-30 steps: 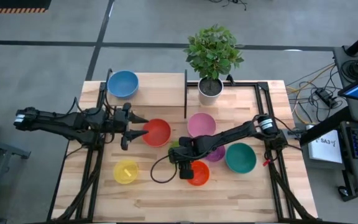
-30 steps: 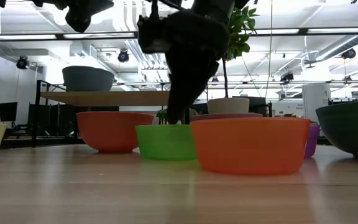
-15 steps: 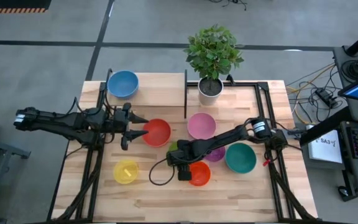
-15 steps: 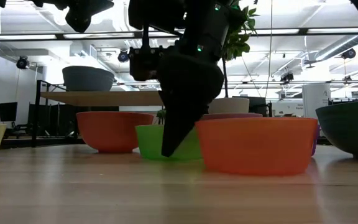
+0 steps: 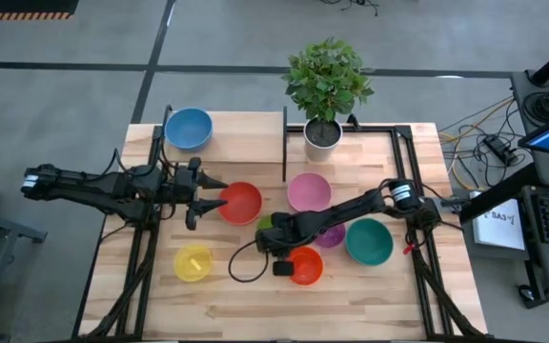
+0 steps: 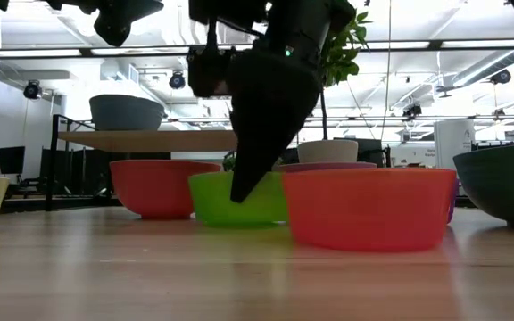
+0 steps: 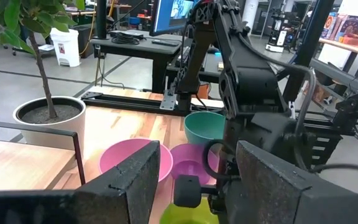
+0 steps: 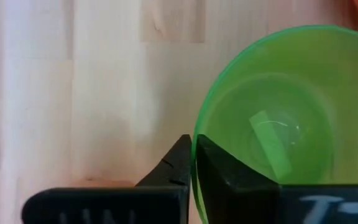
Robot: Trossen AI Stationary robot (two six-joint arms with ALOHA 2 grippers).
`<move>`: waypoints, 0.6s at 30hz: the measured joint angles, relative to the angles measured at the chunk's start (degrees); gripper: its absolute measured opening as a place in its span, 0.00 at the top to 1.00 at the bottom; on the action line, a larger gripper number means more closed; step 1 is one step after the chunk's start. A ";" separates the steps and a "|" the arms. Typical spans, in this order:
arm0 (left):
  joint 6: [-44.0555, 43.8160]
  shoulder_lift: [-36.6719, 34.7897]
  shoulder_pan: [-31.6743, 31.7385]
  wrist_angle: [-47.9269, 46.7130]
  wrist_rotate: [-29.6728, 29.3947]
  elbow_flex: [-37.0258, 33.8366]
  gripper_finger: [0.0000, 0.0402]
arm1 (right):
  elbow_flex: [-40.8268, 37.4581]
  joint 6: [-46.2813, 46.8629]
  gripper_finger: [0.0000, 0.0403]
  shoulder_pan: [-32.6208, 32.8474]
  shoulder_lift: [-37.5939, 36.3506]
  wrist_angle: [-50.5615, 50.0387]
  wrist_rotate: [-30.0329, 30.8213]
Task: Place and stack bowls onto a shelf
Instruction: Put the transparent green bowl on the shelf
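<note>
Right gripper: your fingers pinch the rim of the small round green plastic bowl.
Green bowl: it sits mid-table, between the red bowl and the orange bowl.
Left gripper: it waits beside the red bowl; you cannot tell how wide it is.
Pale wood shelf: the blue bowl sits on it.

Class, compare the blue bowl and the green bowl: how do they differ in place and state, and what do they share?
The blue bowl stands on the shelf; the green bowl is down among the other bowls. The blue bowl stands free, while the right gripper pinches the green bowl's rim between its fingers. Both are round, plain, upright and empty.
</note>
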 joint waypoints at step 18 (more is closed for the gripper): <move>0.06 -0.02 0.00 4.01 0.00 0.00 0.51 | 0.02 -15.21 0.98 -2.52 -19.21 3.57 4.78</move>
